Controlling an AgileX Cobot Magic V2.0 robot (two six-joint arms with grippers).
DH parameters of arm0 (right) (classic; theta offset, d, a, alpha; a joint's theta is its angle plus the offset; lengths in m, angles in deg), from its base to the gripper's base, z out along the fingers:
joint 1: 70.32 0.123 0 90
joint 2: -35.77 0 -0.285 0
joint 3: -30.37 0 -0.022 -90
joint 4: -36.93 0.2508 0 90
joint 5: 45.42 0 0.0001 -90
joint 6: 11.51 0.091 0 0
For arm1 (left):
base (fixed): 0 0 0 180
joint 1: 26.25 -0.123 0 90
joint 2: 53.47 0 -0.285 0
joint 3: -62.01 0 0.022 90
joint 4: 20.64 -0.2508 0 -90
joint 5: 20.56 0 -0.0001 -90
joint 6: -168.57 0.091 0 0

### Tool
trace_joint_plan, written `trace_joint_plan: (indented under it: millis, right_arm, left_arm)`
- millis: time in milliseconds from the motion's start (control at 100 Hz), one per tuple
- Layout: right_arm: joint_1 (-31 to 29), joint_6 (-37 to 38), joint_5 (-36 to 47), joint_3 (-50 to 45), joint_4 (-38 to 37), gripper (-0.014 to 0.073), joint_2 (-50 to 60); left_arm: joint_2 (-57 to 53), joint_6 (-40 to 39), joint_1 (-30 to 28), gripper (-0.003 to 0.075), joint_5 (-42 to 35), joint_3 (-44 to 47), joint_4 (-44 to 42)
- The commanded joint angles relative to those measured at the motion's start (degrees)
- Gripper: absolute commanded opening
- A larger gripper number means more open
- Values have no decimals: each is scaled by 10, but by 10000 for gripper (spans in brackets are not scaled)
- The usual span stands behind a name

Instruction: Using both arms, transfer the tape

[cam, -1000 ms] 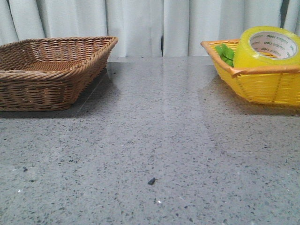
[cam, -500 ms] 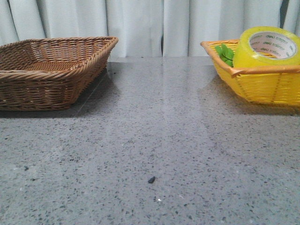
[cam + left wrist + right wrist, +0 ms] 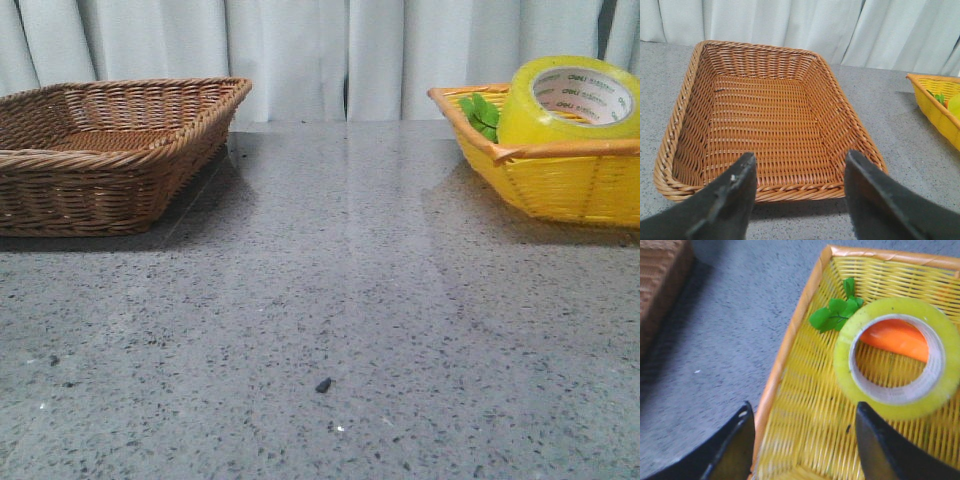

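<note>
The yellow tape roll [image 3: 568,100] leans in the yellow basket [image 3: 560,185] at the right back of the table. In the right wrist view the tape [image 3: 897,357] rests over an orange carrot [image 3: 897,340] with green leaves [image 3: 837,310]. My right gripper [image 3: 802,412] is open and empty above the basket's near corner, the tape just beyond its fingertip [image 3: 865,425]. My left gripper [image 3: 800,162] is open and empty, above the near rim of the brown wicker basket [image 3: 765,192]. Neither gripper shows in the front view.
The brown wicker basket [image 3: 110,150] stands at the left back and holds nothing. A small dark speck [image 3: 323,385] lies on the grey speckled table [image 3: 330,290]. White curtains hang behind. The yellow basket's corner shows in the left wrist view [image 3: 935,107].
</note>
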Motion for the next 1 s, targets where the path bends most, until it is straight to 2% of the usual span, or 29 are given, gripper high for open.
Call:
trace_joint_plan:
  millis: [0, 300, 330, 370, 400, 450, 470, 530, 720, 890, 990]
  right_arm:
    - [0, -8, 22, 49, -14, 372, -51]
    - [0, -8, 42, 90, -36, 357, -234]
    - [0, -8, 41, 90, -41, 327, -241]
    - [0, -8, 40, 90, -49, 241, -244]
    - [0, -8, 40, 90, -52, 159, -244]
    - [0, -8, 42, 95, -53, -33, -234]
    - [0, -8, 43, 99, -55, -79, -229]
    - [0, -7, 45, 114, -55, -50, -206]
    - [17, -7, 16, 225, -56, -47, -116]
    - [81, -7, -18, 335, -46, -47, -84]
    - [127, -7, -41, 353, -21, -47, -92]
  left_arm:
    - [6, 0, 5, 364, -39, -20, 19]
    - [6, 0, 5, 363, -39, -20, 47]
    - [6, 0, 5, 363, -39, -20, 48]
    - [6, 0, 5, 364, -38, -20, 51]
    - [6, 0, 5, 364, -37, -20, 53]
    - [6, 0, 5, 363, -34, -20, 56]
    - [6, 0, 5, 363, -33, -20, 56]
    - [6, 0, 5, 363, -32, -20, 56]
    - [6, 0, 5, 363, -30, -20, 56]
    - [6, 0, 5, 363, -30, -20, 56]
    - [6, 0, 5, 363, -30, -20, 56]
